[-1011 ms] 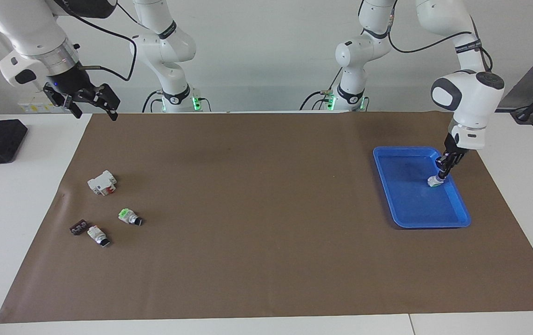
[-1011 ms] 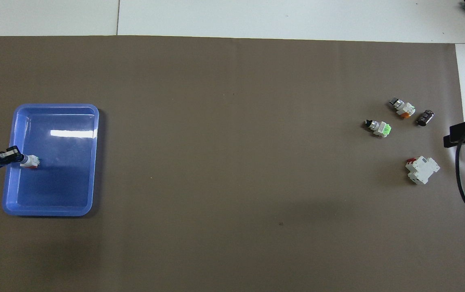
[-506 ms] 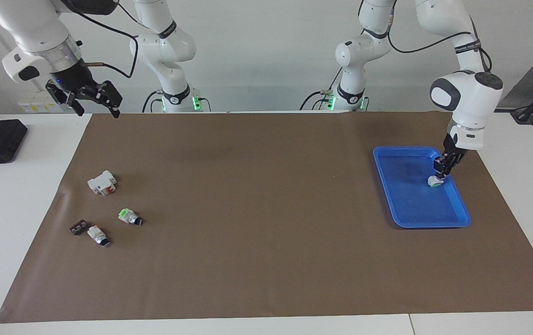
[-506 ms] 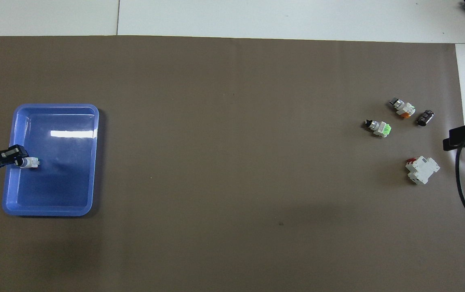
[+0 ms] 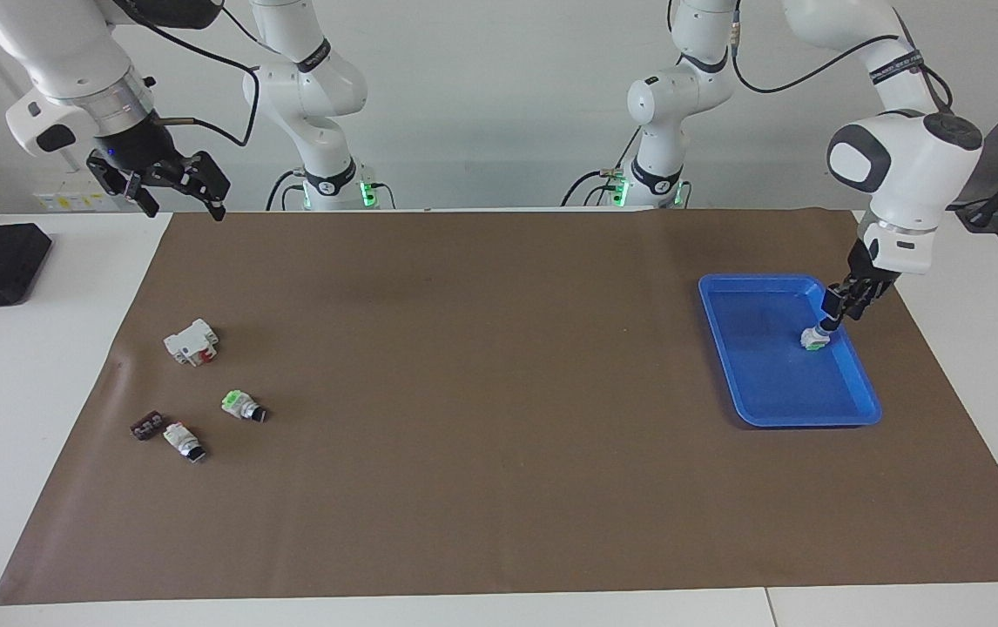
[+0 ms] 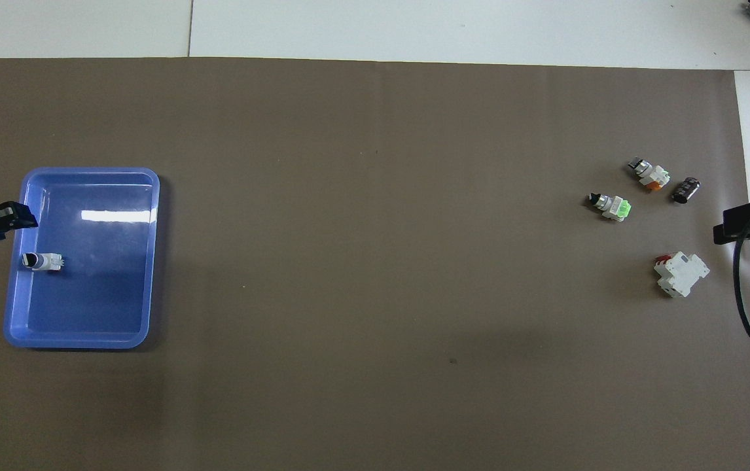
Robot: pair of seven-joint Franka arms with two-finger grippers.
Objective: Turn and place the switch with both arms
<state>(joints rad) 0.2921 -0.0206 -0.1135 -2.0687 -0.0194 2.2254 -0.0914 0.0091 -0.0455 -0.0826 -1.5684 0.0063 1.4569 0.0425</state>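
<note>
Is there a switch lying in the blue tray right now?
Yes: a small white plastic switch lies inside the blue plastic tray, at the edge toward the left arm's end.

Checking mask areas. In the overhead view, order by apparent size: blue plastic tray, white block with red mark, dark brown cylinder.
1. Blue plastic tray
2. White block with red mark
3. Dark brown cylinder

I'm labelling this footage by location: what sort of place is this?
Most likely a robotics lab workbench: two Franka arms mounted at a white table under a brown mat, with a blue tray and small electrical switches as test parts.
</note>
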